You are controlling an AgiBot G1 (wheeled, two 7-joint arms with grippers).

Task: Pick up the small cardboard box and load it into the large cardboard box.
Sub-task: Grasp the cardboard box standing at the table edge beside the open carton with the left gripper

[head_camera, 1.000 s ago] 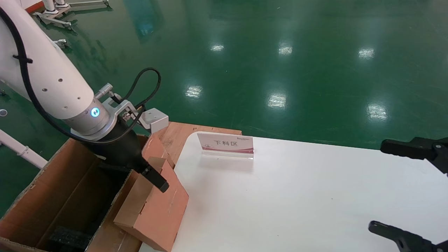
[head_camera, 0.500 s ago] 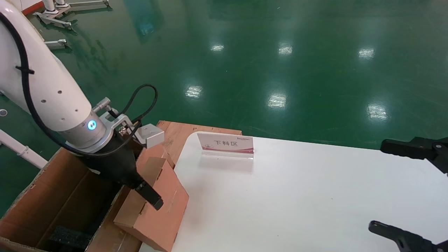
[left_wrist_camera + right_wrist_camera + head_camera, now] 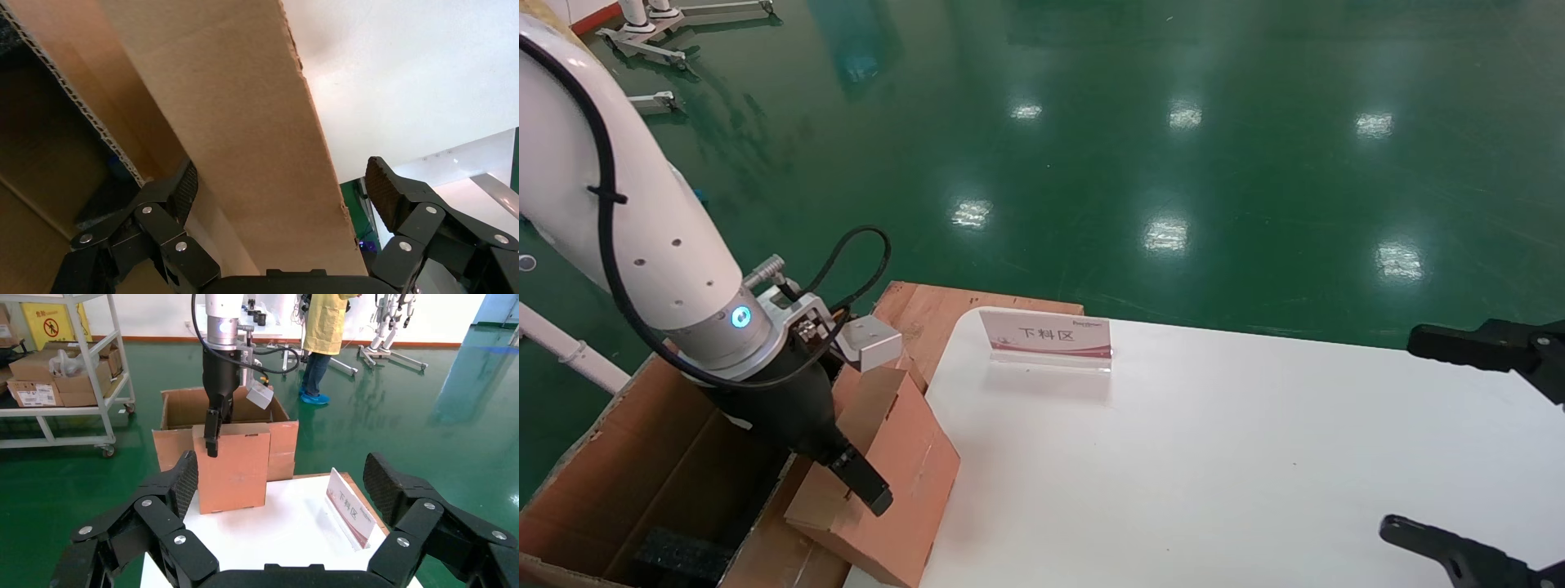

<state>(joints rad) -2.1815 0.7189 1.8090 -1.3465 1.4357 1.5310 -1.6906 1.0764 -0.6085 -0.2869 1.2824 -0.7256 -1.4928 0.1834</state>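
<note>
The left gripper [image 3: 858,482] straddles the upper edge of the small cardboard box [image 3: 887,482] with fingers spread wide — neither pad seems to touch the cardboard. The box stands upright at the white table's [image 3: 1214,457] 9 o'clock edge, beside the large cardboard box. A sign [image 3: 1046,336] stands at 12 o'clock. The right gripper [image 3: 278,496] hangs open — parked near 3 o'clock.
</note>
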